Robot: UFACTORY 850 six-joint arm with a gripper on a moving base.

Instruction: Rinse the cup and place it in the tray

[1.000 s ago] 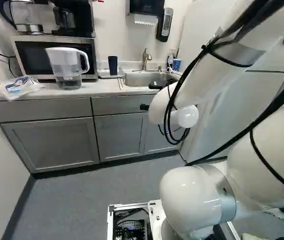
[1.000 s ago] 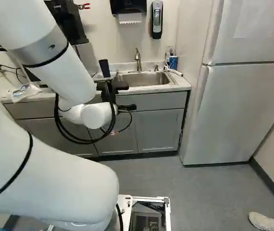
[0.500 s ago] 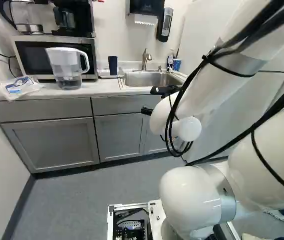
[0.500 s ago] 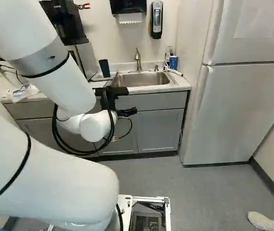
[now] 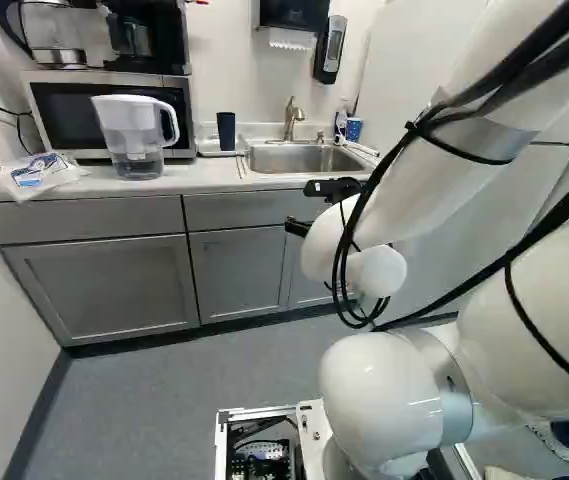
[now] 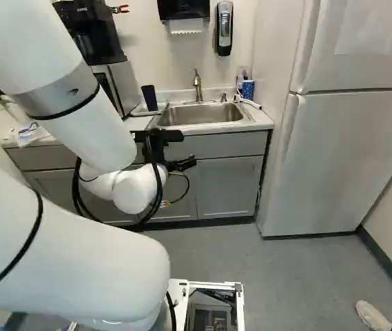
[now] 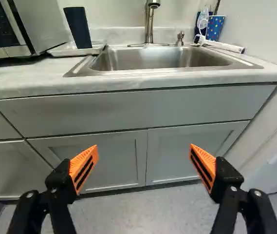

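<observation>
Dark blue cup (image 7: 78,28): standing in the tray (image 7: 63,52); ahead of the gripper (image 6: 188,149), beyond the countertop front edge (image 7: 143,87), offset toward the microwave (image 7: 46,24). Well apart from both fingers.
Gripper: fingers wide apart, orange pads (image 7: 83,168) facing each other; cabinet doors (image 7: 109,156) and floor (image 7: 143,209) visible through the gap.
Tray: on the countertop, between microwave and sink (image 7: 153,58); one end just beside the sink rim.
Sink: basin ahead of the gripper, set back from the countertop front edge by a strip of counter.
Faucet (image 7: 149,22): upright at the rear of the sink; soap pump (image 7: 180,38) beside it.
Far sink corner: polka-dot cup (image 7: 215,28) upright, white-handled brush (image 7: 226,46) lying near it.
Side limits: microwave and water pitcher (image 5: 134,120) left of the sink in the left base view; refrigerator (image 6: 354,158) right of the counter in the right base view.
Open room: air between fingertips and cabinet fronts; exact clearance cannot be told.
</observation>
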